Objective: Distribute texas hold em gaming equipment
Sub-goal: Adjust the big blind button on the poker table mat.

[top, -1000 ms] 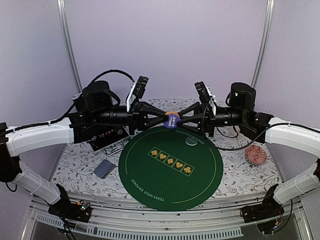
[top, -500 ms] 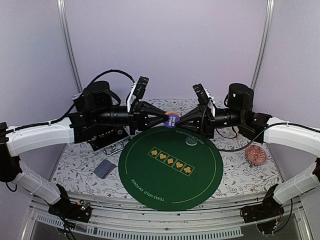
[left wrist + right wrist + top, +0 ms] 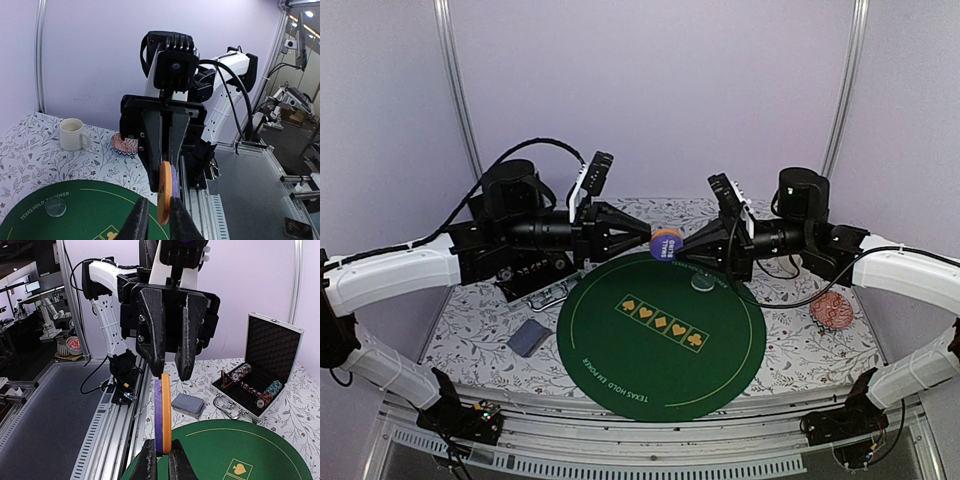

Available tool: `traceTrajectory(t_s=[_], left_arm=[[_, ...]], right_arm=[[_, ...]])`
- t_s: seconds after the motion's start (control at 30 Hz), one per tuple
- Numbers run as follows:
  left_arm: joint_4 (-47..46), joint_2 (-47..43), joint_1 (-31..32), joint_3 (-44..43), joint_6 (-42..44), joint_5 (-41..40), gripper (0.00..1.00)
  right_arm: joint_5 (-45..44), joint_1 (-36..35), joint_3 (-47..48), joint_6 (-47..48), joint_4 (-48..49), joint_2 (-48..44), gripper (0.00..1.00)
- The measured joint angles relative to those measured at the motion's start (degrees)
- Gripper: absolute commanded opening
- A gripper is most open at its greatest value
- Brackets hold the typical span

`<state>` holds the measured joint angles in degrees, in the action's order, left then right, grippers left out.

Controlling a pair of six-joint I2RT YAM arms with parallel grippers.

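Observation:
An orange disc with a purple face (image 3: pixel 666 243) hangs upright in the air over the far edge of the green poker mat (image 3: pixel 660 345), between both grippers. My right gripper (image 3: pixel 682 250) is shut on the disc's lower edge (image 3: pixel 163 412), seen at my right gripper (image 3: pixel 162 446). My left gripper (image 3: pixel 650 238) straddles the disc (image 3: pixel 164 192) with its jaws slightly apart: a gap shows on one side at my left gripper (image 3: pixel 157 206). A clear disc (image 3: pixel 702 283) lies on the mat. A deck of cards (image 3: pixel 529 337) lies left of the mat.
An open metal case (image 3: pixel 257 372) behind the left arm holds chip stacks (image 3: pixel 241 372) and a red-edged triangle marker (image 3: pixel 227 381). A white mug (image 3: pixel 72 134) and a red patterned bowl (image 3: pixel 833 310) stand at the right of the floral tablecloth.
The right gripper has closed on the disc. The left gripper's jaws have eased apart around it. The disc and both grippers have stayed in about the same place.

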<state>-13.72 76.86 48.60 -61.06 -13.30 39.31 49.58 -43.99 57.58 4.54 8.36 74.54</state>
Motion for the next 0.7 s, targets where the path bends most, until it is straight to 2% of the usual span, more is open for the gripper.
traceTrajectory(t_s=[0.23,0.33,0.6,0.7], left_arm=[[2.54,0.55,0.0,-1.25,0.24,0.13,0.25],[2.58,0.57,0.0,-1.25,0.28,0.68,0.26],[3.8,2.75,0.0,-2.97,0.2,0.76,0.11],[4.98,3.43,0.02,-3.91,0.28,0.63,0.09]], right_arm=[[-0.42,0.0,0.0,0.55,-1.07,0.0,0.02],[-0.9,0.0,0.0,0.7,-1.29,0.0,0.02],[-1.33,0.04,0.0,0.92,-2.36,0.0,0.02],[-1.86,0.22,0.0,0.92,-3.02,0.0,0.02]])
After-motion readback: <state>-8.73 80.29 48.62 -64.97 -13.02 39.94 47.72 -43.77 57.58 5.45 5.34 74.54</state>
